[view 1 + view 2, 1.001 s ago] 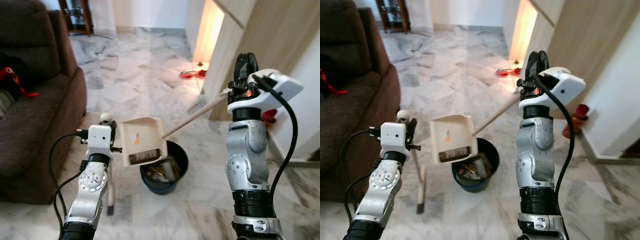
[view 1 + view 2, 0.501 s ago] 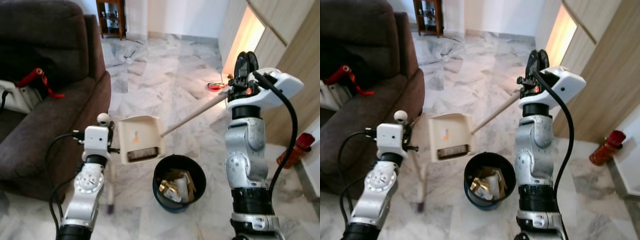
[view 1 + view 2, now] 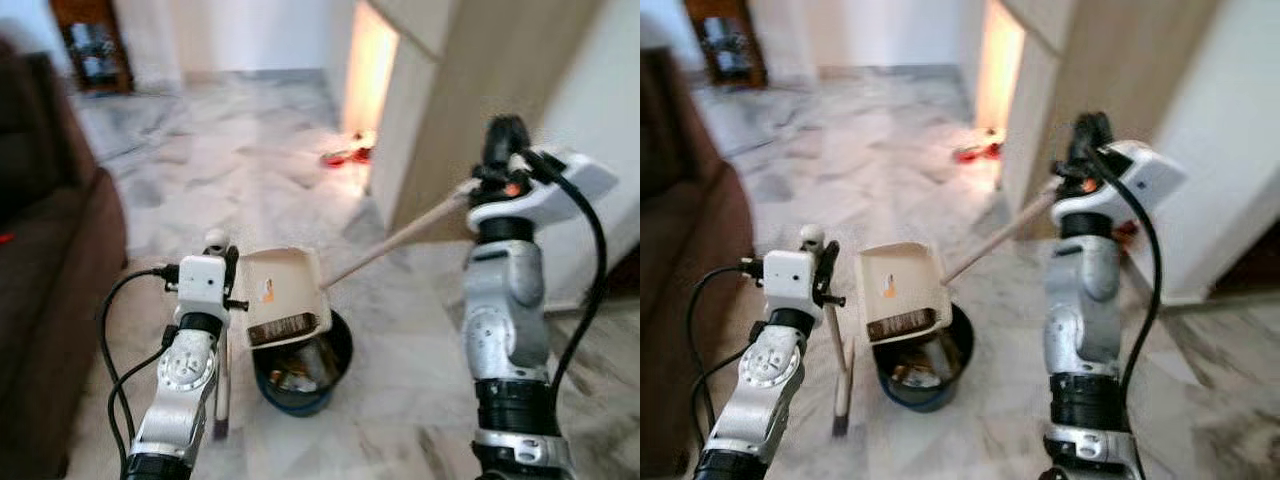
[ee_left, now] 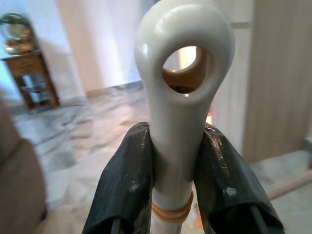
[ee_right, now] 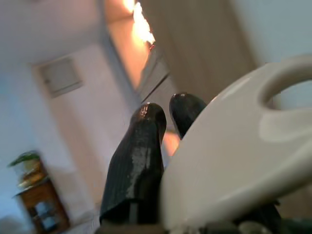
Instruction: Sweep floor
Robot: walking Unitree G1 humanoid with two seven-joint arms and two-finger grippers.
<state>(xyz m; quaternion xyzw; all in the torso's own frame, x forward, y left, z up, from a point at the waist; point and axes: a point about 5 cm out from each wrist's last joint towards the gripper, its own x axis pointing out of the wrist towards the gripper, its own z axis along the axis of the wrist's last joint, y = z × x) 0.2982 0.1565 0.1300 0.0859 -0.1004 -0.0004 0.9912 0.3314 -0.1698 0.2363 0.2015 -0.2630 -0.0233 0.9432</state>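
The camera has swung since the earlier frame, putting the cream plastic dustpan (image 3: 287, 297) back over the dark round bin (image 3: 300, 368) at lower centre. The right gripper (image 3: 497, 150) clamps its long handle (image 3: 400, 238) at upper right, and the left gripper (image 4: 178, 161) pinches the white looped broom handle (image 4: 183, 83) at lower left.

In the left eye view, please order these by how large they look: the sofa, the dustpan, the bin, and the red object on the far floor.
1. sofa, cut off by the frame
2. dustpan pan and bin: look alike, and the pan partly covers the bin
3. red object, far away, so apparent size only
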